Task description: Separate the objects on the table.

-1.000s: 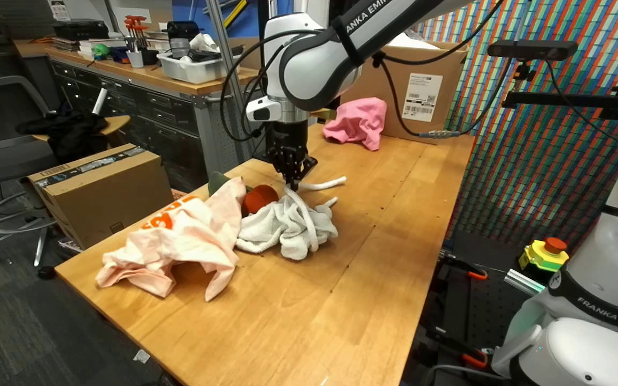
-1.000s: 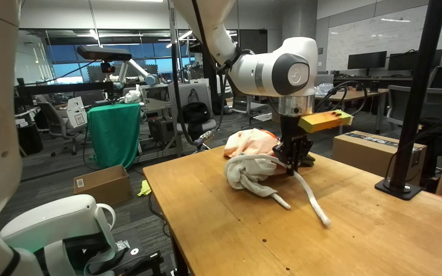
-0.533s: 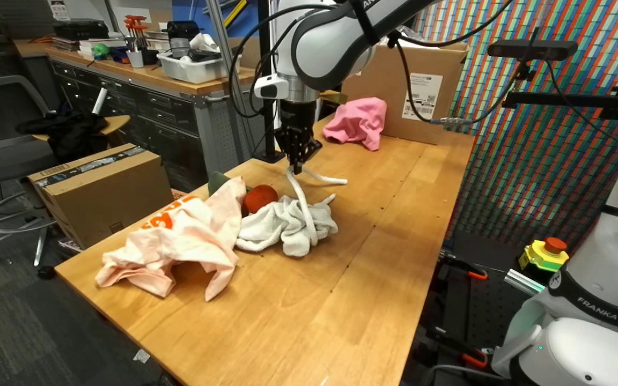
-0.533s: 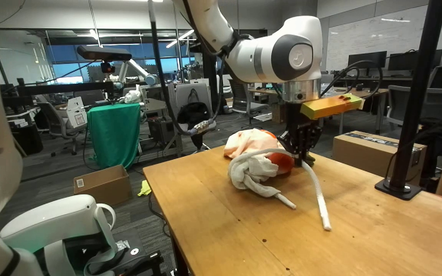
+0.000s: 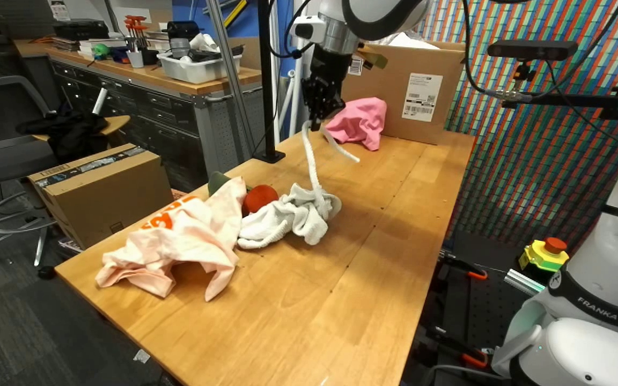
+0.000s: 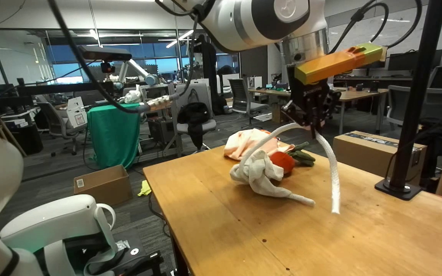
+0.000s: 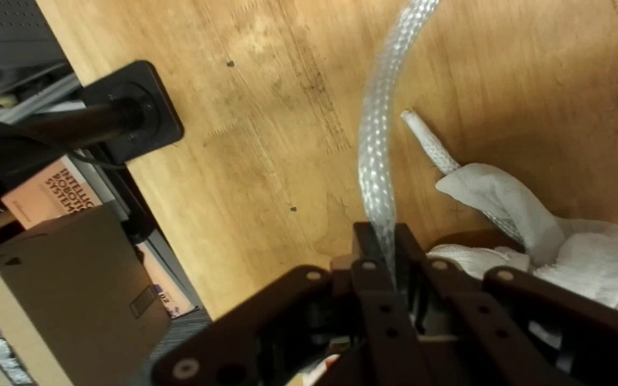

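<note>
Your gripper pinches the white rope above the table — one side droops loose, the other runs down to the white cloth.

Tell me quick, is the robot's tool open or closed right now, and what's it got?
Tool: closed, holding the white rope, which also runs down to the white-grey cloth.

- The pincer is higher, tilted and, in both exterior views, farther right.
- The white cord rises taller from the white-grey cloth, which sits slightly farther right.
- In an exterior view, more of the plush toy shows.
</note>
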`<state>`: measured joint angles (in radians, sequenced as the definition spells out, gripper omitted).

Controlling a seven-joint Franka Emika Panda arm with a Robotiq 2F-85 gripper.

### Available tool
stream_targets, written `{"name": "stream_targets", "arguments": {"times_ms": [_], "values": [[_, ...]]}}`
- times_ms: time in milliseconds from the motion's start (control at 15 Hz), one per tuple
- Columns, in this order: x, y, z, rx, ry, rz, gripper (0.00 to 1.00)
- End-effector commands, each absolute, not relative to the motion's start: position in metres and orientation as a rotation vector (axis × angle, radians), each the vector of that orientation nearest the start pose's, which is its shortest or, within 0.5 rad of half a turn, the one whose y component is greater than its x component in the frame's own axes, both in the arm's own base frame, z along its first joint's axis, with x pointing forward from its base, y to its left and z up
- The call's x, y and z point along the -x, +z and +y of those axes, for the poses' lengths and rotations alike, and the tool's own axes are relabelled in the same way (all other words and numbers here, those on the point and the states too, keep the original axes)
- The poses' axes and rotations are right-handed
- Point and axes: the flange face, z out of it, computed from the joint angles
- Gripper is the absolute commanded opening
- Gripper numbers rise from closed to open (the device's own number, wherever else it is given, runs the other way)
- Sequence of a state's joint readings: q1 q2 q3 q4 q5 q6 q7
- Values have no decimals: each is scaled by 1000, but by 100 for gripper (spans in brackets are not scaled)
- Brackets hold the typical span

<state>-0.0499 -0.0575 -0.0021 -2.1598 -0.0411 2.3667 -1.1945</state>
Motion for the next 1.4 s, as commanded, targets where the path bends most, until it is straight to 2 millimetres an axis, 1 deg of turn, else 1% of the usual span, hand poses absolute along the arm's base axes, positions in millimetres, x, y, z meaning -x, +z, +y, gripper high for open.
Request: {"name": "stream_targets", "arguments": {"times_ms": [0,267,467,667,1133,1333], "values": [[-508,477,-51,2885,-469,-1660,5],[-474,500,-80,2997,-572,-1458,5],[-449,513,-102,3062,-624,-1317,5],[-424,526,-128,3112,-684,-1163,5],[-362,561,-192,3168,-855,-834,5],[-345,571,-210,3167,-903,-768,5]]}}
